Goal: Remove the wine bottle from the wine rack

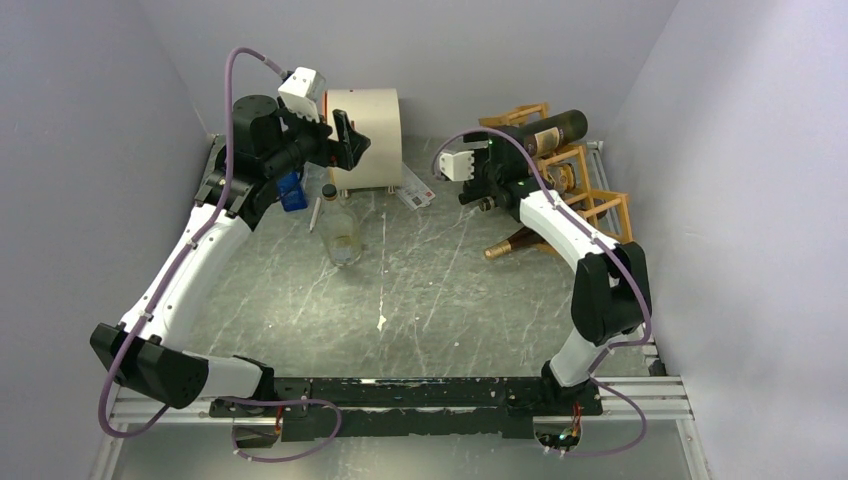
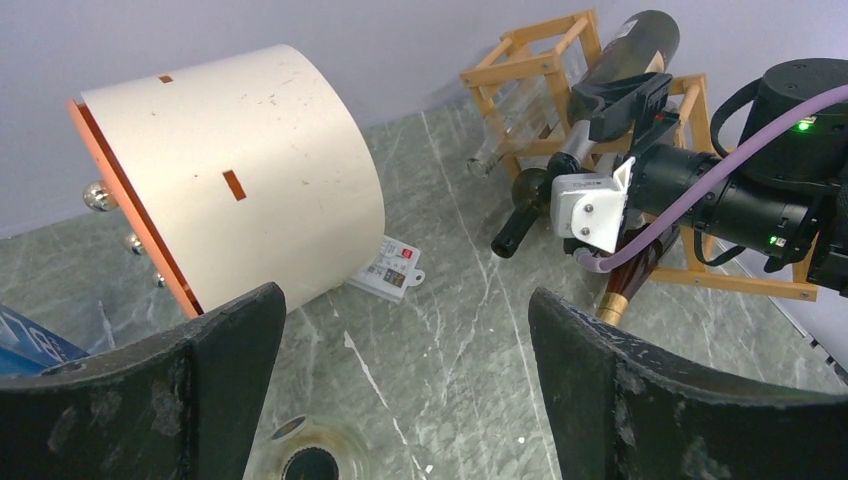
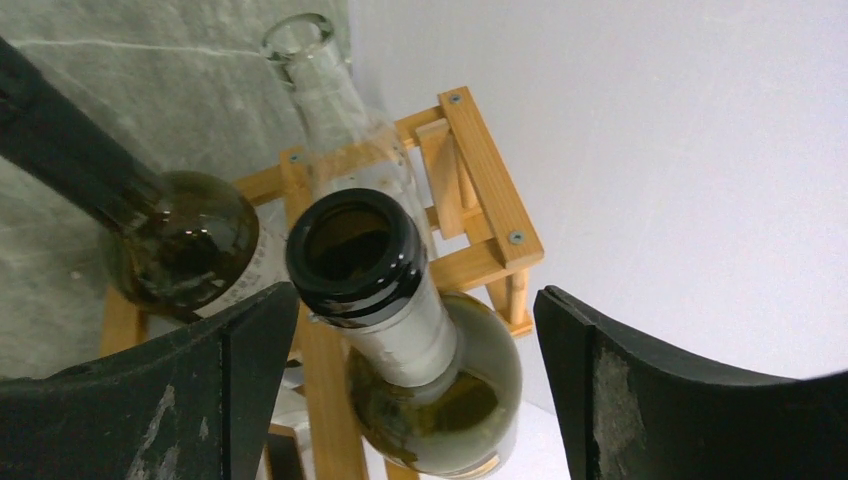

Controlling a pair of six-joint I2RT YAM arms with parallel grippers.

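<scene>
The wine rack (image 1: 585, 190) stands at the back right, a light wooden lattice; it also shows in the left wrist view (image 2: 525, 60) and the right wrist view (image 3: 490, 190). A dark wine bottle (image 1: 555, 128) lies in its top cell, mouth toward my right gripper (image 1: 505, 172). In the right wrist view the right gripper (image 3: 415, 300) is open, its fingers on either side of this bottle's white-wrapped neck (image 3: 400, 320), not closed on it. A second dark bottle (image 3: 180, 240) and a clear bottle (image 3: 330, 90) lie in neighbouring cells. My left gripper (image 1: 350, 140) (image 2: 405, 300) is open and empty, high beside the drum.
A white cylindrical drum (image 1: 365, 135) lies at the back centre. A clear glass bottle (image 1: 340, 225) stands under the left gripper. A gold-necked bottle (image 1: 510, 243) sticks out low from the rack. A small card (image 1: 415, 195) and a blue item (image 1: 292, 192) lie on the marble table (image 1: 440, 290).
</scene>
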